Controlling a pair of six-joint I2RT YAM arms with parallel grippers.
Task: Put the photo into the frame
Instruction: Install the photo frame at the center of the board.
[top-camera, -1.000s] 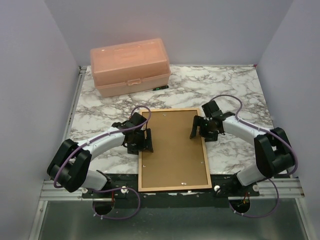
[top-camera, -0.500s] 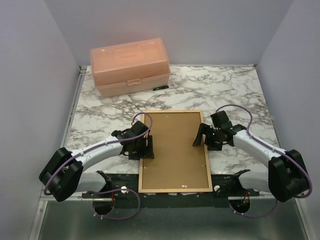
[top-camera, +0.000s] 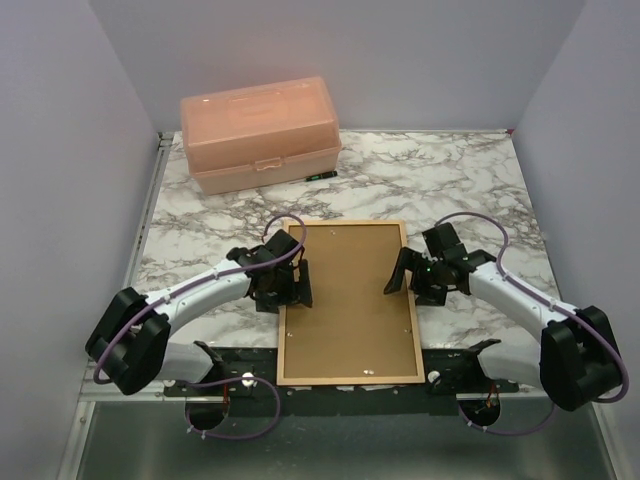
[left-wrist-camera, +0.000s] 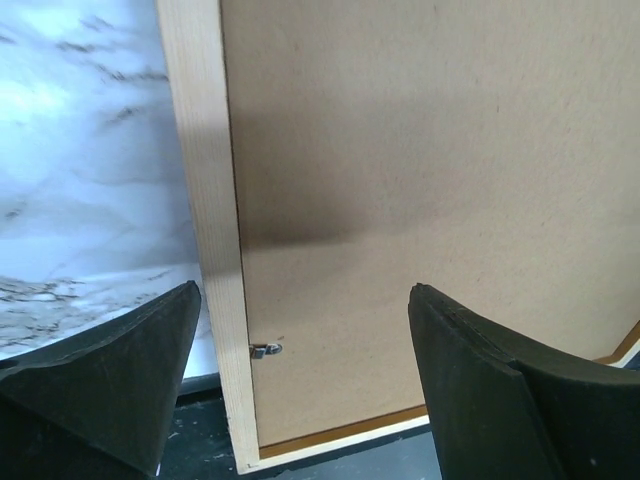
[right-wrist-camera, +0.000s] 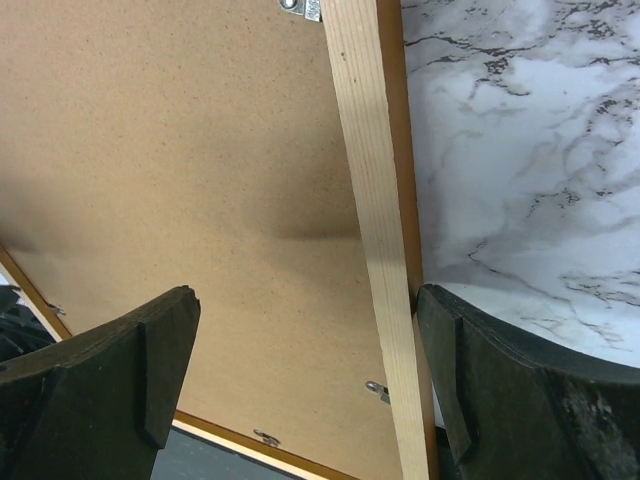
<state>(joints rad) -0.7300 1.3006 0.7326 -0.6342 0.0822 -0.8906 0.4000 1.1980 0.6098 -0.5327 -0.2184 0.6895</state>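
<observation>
Top external: the frame (top-camera: 348, 377) is seen back-up at the table's (top-camera: 450, 180) near middle, board (top-camera: 350, 300) inside, flanked by the left gripper (top-camera: 292, 285) and right gripper (top-camera: 408, 278); left wrist: jaws are spread wide astride its left rail; right wrist: jaws are likewise spread wide astride its right rail.

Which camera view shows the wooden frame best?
The top external view: the whole frame is visible, lying flat with the backing board in it. The left wrist view shows only part of one long side and a corner; the right wrist view, part of the opposite side.
</observation>
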